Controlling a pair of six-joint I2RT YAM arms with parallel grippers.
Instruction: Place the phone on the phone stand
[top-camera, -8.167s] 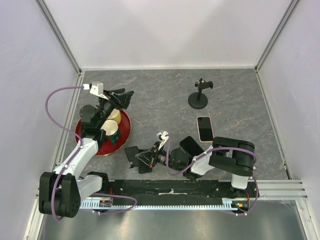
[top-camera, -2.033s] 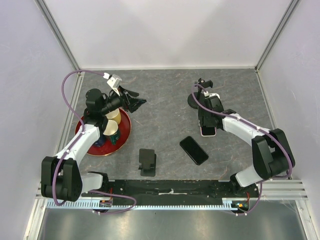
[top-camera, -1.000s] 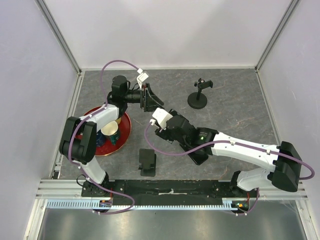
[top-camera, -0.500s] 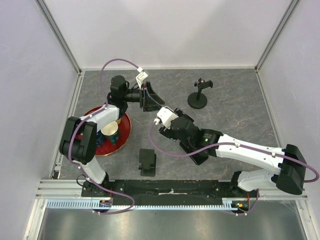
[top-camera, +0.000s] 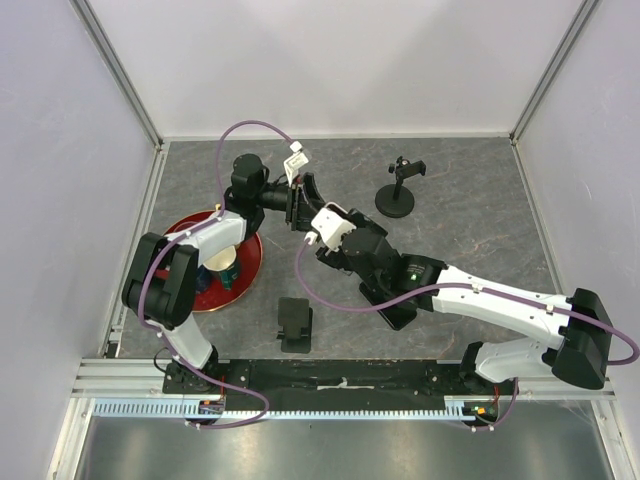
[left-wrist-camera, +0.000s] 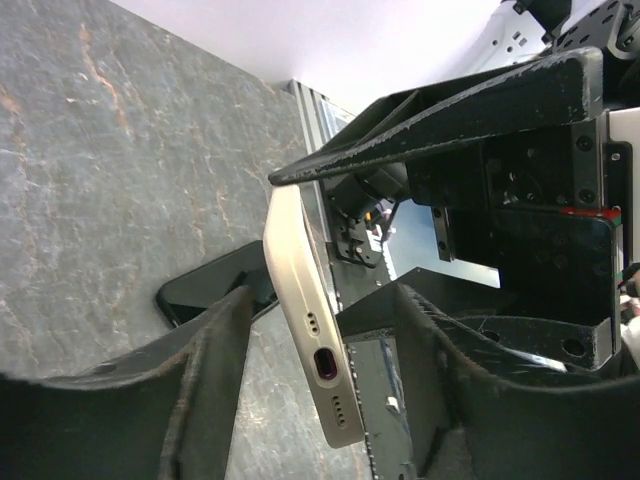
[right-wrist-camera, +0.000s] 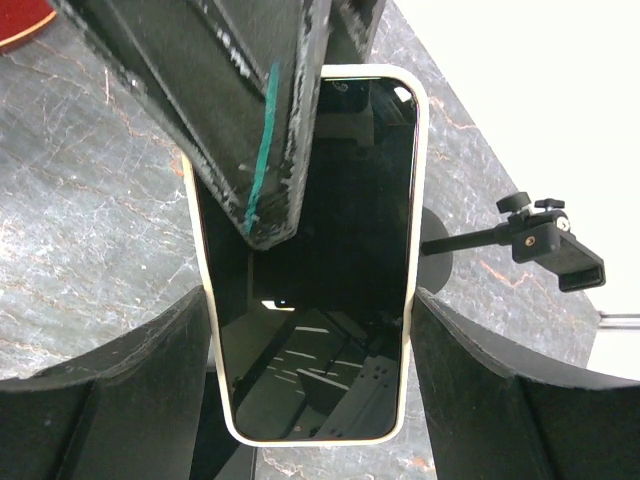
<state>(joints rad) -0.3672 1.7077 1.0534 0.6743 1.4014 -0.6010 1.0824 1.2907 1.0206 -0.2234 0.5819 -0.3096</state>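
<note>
Phone (right-wrist-camera: 360, 250) clamped by long edges in wide-spread right tool (right-wrist-camera: 310, 330); left tool (left-wrist-camera: 322, 300) open, straddling phone, gap both sides.

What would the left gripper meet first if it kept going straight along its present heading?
The phone, edge-on between the fingers of the left gripper and held by the right gripper; how near is unclear.

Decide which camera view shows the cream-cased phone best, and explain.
The right wrist view: the cream-cased phone faces the lens, most of its dark screen visible. The left wrist view shows only its bottom edge with the charging port. In the top view it is nearly hidden between the left gripper and right gripper.
</note>
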